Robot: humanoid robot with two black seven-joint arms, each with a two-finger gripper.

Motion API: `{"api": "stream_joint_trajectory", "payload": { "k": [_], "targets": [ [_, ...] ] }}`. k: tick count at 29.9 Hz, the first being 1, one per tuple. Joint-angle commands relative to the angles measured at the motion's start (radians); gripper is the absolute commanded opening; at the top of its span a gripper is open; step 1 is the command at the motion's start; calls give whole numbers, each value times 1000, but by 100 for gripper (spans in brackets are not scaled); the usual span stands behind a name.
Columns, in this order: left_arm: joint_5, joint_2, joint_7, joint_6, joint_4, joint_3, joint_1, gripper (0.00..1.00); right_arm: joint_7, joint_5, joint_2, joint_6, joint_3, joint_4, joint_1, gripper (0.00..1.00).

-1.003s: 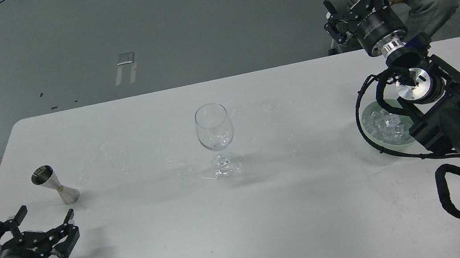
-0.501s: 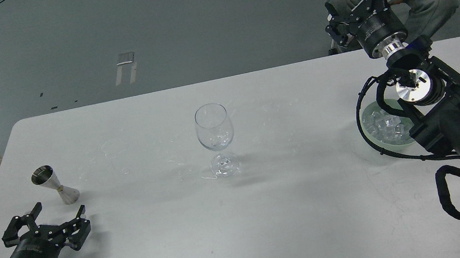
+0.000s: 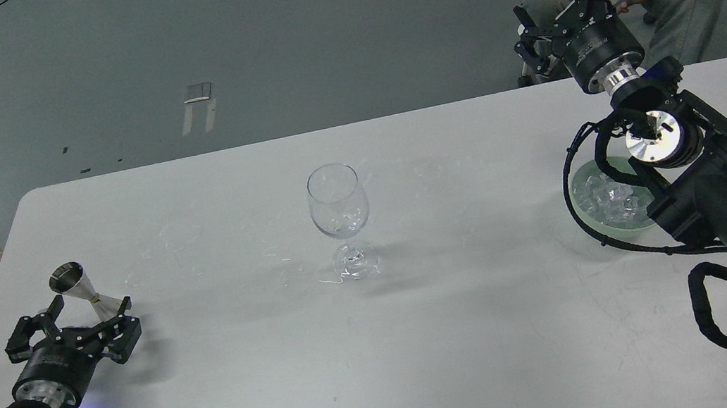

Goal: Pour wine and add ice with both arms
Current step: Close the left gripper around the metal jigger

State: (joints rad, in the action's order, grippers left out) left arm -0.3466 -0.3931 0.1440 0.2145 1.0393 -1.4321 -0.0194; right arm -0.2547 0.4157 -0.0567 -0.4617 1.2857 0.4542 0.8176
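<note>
Steel hourglass jigger [image 3: 86, 293] between left hand [image 3: 71, 322] fingers

The white counter [image 3: 481, 330] carries three things, well apart from one another. A clear wine glass [image 3: 339, 220] stands upright near the middle, with small wet smears on the surface around its foot. A steel jigger [image 3: 86, 293] stands near the left edge. At the right side sits a pale green dish [image 3: 595, 220] holding the ice [image 3: 608, 196], partly hidden behind a black arm.
</note>
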Motion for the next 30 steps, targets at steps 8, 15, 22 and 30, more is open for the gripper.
{"api": "stream_joint_trajectory", "payload": {
  "k": [8,15,22,30],
  "targets": [
    [3,7,-4,43,-77,-1,42,99,0,0,0,0,0,0,-3,100],
    [21,17,-12,60,-99,4,59,99,0,2,0,-2,0,0,-5,100],
    [21,23,-6,59,-101,5,75,98,0,2,0,-2,0,1,-6,100],
    [24,43,-20,57,-143,7,108,90,0,2,0,-2,0,1,-8,100]
  ]
}}
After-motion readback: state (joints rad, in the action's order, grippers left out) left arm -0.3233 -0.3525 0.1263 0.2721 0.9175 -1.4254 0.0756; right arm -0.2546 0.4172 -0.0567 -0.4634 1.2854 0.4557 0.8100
